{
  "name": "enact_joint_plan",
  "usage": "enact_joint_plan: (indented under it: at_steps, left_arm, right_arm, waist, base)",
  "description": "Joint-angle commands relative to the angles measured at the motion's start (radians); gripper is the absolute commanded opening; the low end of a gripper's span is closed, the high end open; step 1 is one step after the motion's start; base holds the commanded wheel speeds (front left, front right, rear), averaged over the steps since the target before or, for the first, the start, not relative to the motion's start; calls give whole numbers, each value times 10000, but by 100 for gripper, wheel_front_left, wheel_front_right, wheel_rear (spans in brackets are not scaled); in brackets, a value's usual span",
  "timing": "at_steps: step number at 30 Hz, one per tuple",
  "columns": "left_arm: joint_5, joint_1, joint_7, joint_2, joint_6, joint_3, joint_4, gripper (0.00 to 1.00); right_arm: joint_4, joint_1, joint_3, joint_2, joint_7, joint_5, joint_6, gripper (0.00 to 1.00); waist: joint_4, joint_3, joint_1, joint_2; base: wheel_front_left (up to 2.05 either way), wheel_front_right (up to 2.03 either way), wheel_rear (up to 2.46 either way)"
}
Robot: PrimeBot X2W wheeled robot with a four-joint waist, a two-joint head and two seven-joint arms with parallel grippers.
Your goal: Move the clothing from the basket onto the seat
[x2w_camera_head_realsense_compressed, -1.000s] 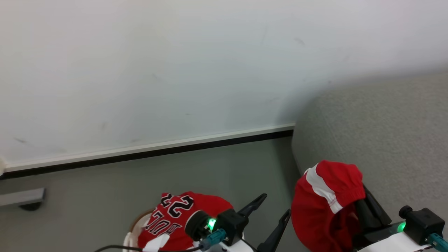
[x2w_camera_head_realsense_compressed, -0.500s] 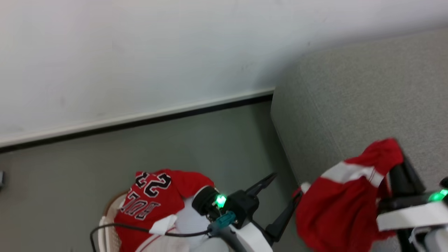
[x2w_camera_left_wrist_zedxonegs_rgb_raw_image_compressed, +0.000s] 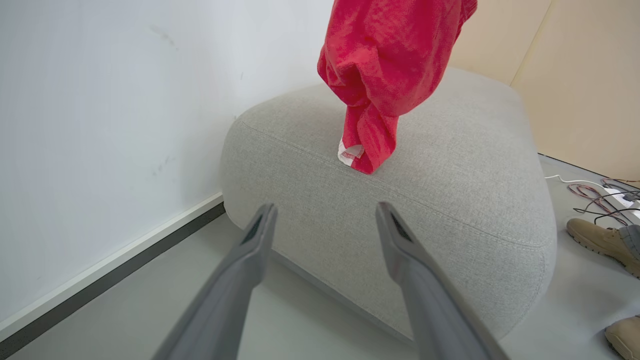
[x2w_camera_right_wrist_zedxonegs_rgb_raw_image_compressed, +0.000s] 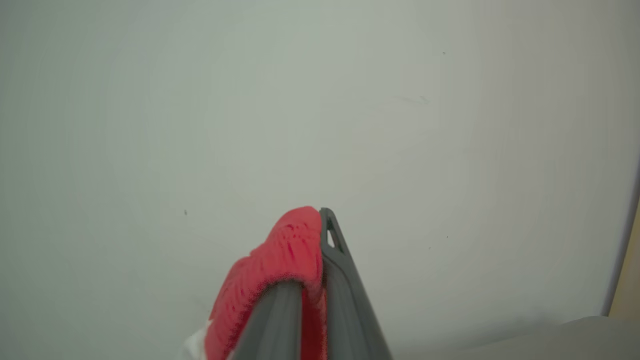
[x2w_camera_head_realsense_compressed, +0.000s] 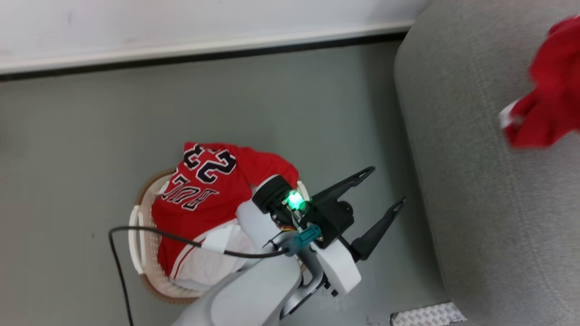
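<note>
**A:** What differs from half a second ago?

**B:** The head camera has swung and tipped downward, so the whole picture has shifted. The basket (x2w_camera_head_realsense_compressed: 134, 226) now shows almost entire on the grey floor (x2w_camera_head_realsense_compressed: 272, 99), and the jersey (x2w_camera_head_realsense_compressed: 204, 190) with black numerals is still heaped in it. Measured against the seat (x2w_camera_head_realsense_compressed: 476, 203), though, the red garment (x2w_camera_head_realsense_compressed: 548, 113) has truly moved. It hung by the seat's near edge, and now it is over the seat's top, well in from that edge.

**A:** And the left jaws?

**B:** Unchanged: spread wide, holding nothing and touching nothing. Their two dark fingers (x2w_camera_head_realsense_compressed: 349, 181) reach out over the floor between basket and seat. In the left wrist view they point at the seat's flank.

**A:** The right jaws?

**B:** Clamped on the red garment (x2w_camera_right_wrist_zedxonegs_rgb_raw_image_compressed: 280, 260). In the right wrist view the cloth drapes over one finger and is pinched against the other, with the pale wall (x2w_camera_right_wrist_zedxonegs_rgb_raw_image_compressed: 320, 100) behind.

**A:** Where does that garment reach?

**B:** The left wrist view shows it hanging in a twisted bunch, its lowest end, with a white hem, down at the seat's top. Whether it touches the upholstery cannot be told.

**A:** Anything else there?

**B:** A person's tan shoes (x2w_camera_left_wrist_zedxonegs_rgb_raw_image_compressed: 597, 242) and some cables (x2w_camera_left_wrist_zedxonegs_rgb_raw_image_compressed: 595, 197) on the floor beyond the seat.
</note>
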Motion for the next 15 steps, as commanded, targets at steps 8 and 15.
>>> enact_joint_plan:
  at_steps: [8,15]
  left_arm:
    - [151,-728,-85,-45,69,13,-211,100]
    - [250,-891,-133,31,168,-47,-129,100]
  right_arm:
    - [1921,-2797,-1051,-1607,548,-702,-21,0]
    - [4123,-3104,-1391,-1579,216,-1751,-21,0]
  waist:
    - [882,1401,-4,0]
    - [1216,2078,-4,0]
  base:
    - [0,0,0]
    - [0,0,0]
